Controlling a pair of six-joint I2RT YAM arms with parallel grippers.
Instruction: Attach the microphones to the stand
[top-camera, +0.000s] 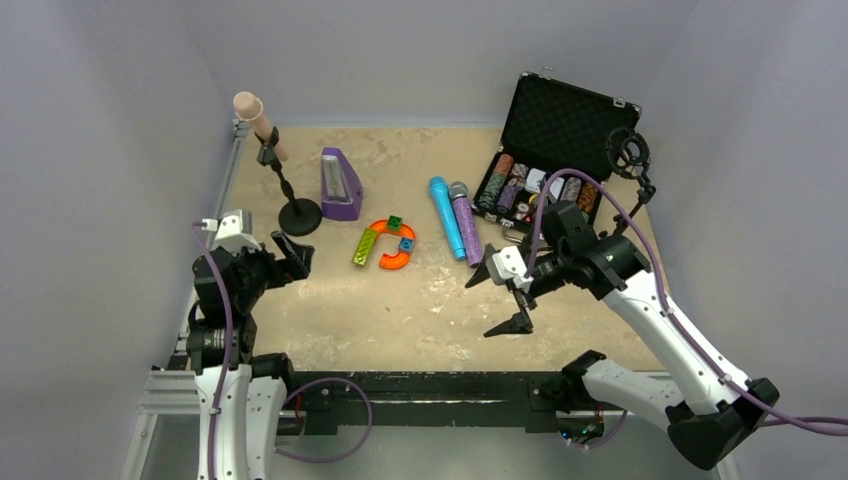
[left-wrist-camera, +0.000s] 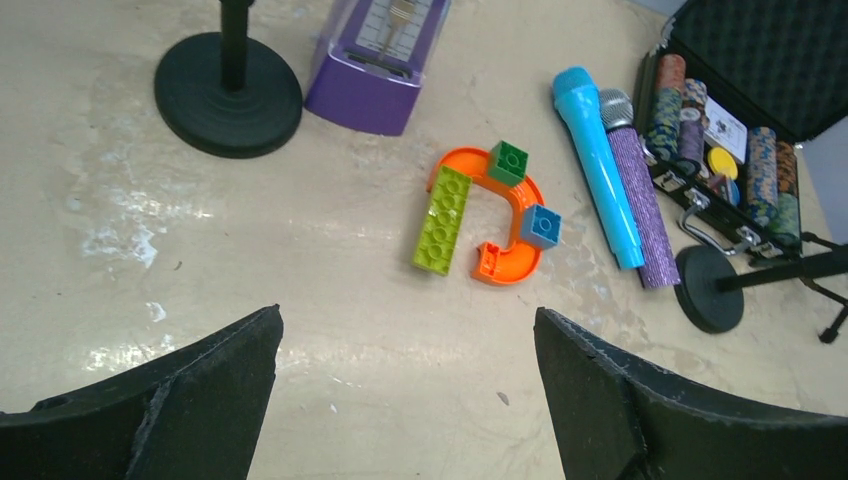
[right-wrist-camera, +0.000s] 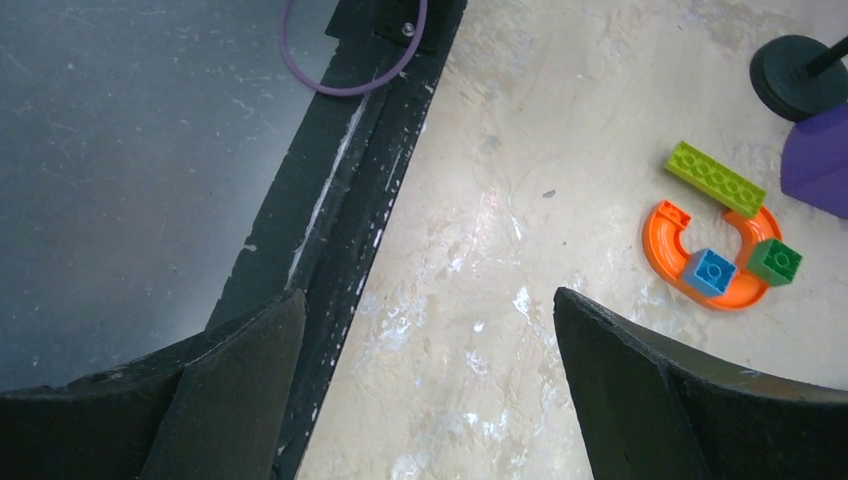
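The pale pink-beige microphone (top-camera: 258, 122) is clipped, tilted, in the black stand (top-camera: 299, 216) at the back left. The light blue microphone (top-camera: 446, 217) and the glittery purple microphone (top-camera: 466, 222) lie side by side on the table; both show in the left wrist view, blue (left-wrist-camera: 597, 165) and purple (left-wrist-camera: 640, 205). A second stand (top-camera: 628, 152) with a round holder is at the back right, its base (left-wrist-camera: 708, 289) near the microphones' tails. My left gripper (top-camera: 290, 255) is open and empty near the left stand. My right gripper (top-camera: 492, 302) is open and empty, just in front of the two lying microphones.
A purple metronome (top-camera: 340, 186) stands beside the left stand. An orange curved track with green and blue bricks (top-camera: 395, 245) lies mid-table. An open black case of poker chips (top-camera: 555, 150) sits at the back right. The table's black front edge (right-wrist-camera: 340, 230) is below my right gripper.
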